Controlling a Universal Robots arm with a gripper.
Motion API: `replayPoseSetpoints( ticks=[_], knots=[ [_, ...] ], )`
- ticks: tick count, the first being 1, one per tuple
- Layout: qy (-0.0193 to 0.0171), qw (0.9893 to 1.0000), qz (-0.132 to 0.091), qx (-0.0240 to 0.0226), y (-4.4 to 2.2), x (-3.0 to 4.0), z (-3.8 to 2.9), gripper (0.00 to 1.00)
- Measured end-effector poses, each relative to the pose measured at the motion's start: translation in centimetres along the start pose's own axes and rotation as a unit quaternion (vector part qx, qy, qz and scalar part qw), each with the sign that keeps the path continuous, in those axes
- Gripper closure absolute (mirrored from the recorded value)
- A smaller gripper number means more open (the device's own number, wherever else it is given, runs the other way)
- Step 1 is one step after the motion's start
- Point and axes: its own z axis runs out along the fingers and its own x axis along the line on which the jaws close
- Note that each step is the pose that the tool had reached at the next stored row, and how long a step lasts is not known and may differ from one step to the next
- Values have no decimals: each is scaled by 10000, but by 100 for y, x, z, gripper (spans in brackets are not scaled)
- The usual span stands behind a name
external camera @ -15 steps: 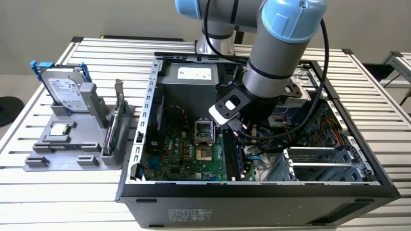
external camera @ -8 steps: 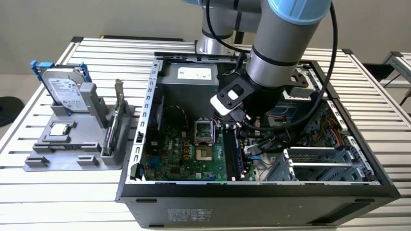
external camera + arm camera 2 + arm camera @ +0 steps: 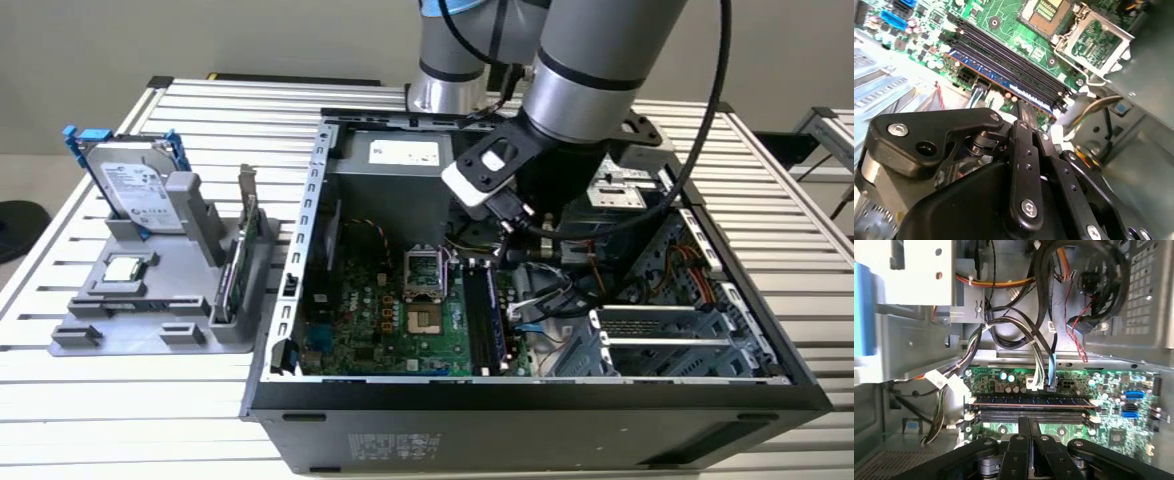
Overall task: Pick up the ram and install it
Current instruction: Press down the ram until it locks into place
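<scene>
Blue-black stick: the ram sits in the outermost of the black memory slots on the green motherboard, the slot nearest the bundled cables; I see it in both wrist views, lying level along the slot's whole length.
Ram in the exterior view: a dark strip running along the motherboard's edge toward the exterior view's right, just beside the processor socket.
Hand: my hand hangs just above the slots with its two fingers pressed together, clenched on nothing; I cannot tell whether the tips touch the ram's top edge.
Arm: it reaches down into the open computer case from above, its wrist over the motherboard's upper part.
Counter: the slatted metal counter carries the case and, toward the exterior view's left, a grey parts stand.
Stand: a hard drive stands upright in it, and a greenish card with a metal bracket stands on edge nearer the case.
</scene>
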Motion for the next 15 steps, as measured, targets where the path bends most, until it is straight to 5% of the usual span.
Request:
replayPoseSetpoints(
  ticks=[11,15],
  knots=[
    [0,10000,0,0,-22,-10,-499,100],
    [0,10000,0,0,-27,-11,-595,100]
  ],
)
